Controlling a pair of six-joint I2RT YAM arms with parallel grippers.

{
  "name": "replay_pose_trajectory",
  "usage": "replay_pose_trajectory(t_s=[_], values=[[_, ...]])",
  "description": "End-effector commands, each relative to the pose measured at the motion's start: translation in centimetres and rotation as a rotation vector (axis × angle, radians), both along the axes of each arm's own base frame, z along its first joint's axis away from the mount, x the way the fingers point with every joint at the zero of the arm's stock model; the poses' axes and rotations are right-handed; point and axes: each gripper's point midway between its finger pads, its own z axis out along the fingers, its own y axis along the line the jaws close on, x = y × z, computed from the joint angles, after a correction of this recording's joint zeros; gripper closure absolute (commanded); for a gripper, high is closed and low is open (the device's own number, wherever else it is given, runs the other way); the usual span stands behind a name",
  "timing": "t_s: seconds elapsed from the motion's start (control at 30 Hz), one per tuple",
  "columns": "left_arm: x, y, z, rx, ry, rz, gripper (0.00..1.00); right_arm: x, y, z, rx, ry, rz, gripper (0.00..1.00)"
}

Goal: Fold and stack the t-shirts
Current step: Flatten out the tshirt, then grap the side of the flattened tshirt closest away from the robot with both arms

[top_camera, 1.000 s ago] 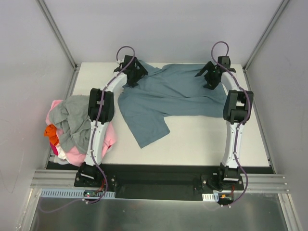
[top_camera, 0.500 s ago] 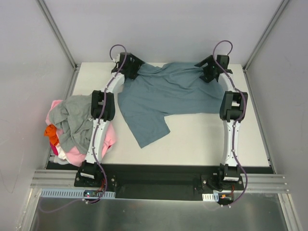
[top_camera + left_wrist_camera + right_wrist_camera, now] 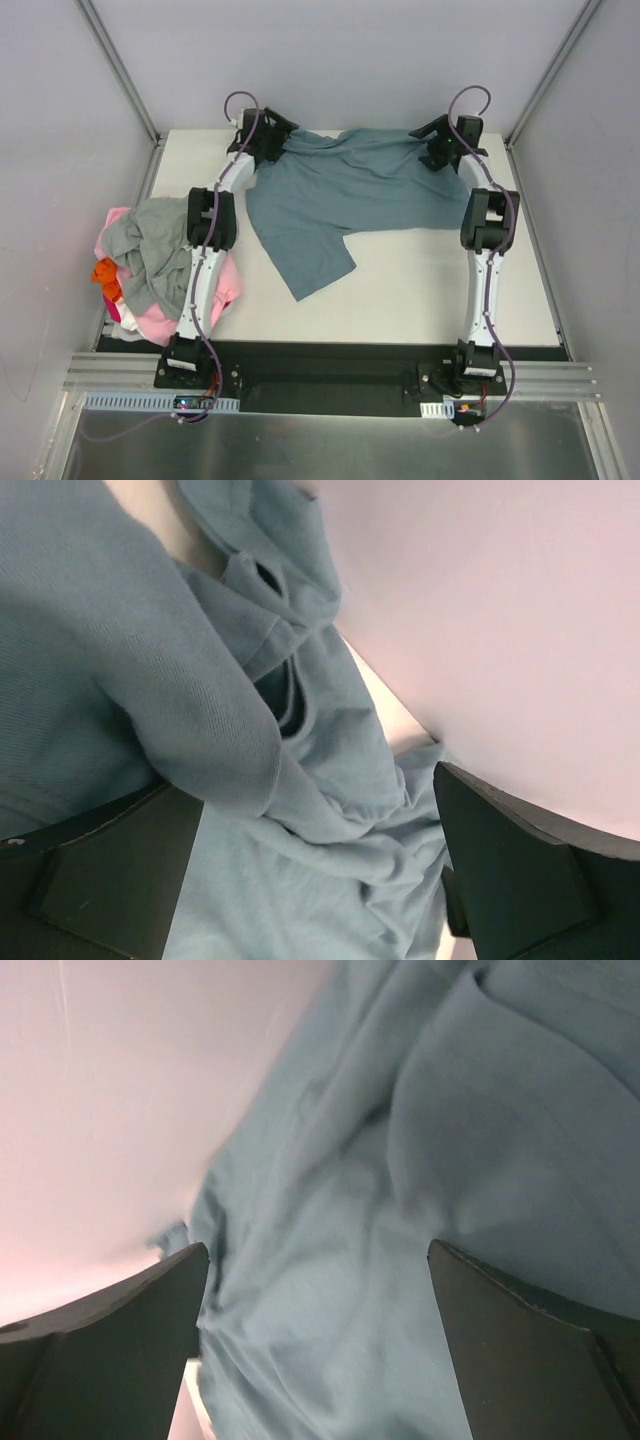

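- The blue-grey t-shirt (image 3: 340, 200) lies on the white worktop (image 3: 430, 290), in the upper middle of the top view.
- It is mostly spread out flat. One part of it sticks out toward the middle of the picture.
- The left claw (image 3: 268, 140) is at the upper left corner of the t-shirt, close to the back wall.
- In the left wrist view its two dark fingers (image 3: 110, 870) are far apart, so this claw is open. Bunched-up blue cloth sits between them, and a fold hangs over the finger on the left of the picture.
- The right claw (image 3: 437, 150) is at the upper right corner of the t-shirt.
- In the right wrist view its fingers (image 3: 110, 1320) are far apart too, so this claw is open as well. Wrinkled blue cloth fills the gap between them.
- A pile of clothes (image 3: 150, 250) sits at the left edge of the worktop, beside the left arm. It has a grey piece on top, pink below and a bit of orange at the side.
- The pile is not touching the blue-grey t-shirt.
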Motion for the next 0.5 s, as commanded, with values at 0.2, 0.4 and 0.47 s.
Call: replay_pose_trajectory(t_s=[0.2, 0.4, 0.47], values=[[-7.3, 0.1, 29.9, 0.113, -0.538, -0.194, 0.01, -10.1, -0.9, 25.9, -0.334, -0.347, 0.212, 0.04], [-17.4, -1.3, 27.4, 0.177, -0.395, -0.250, 0.03, -19.1, -3.5, 19.5, -0.430, -0.114, 0.177, 0.04], [-21.5, -1.9, 21.5, 0.256, -0.229, -0.225, 0.03, -22.7, -4.9, 18.9, -0.436, -0.052, 0.137, 0.04]])
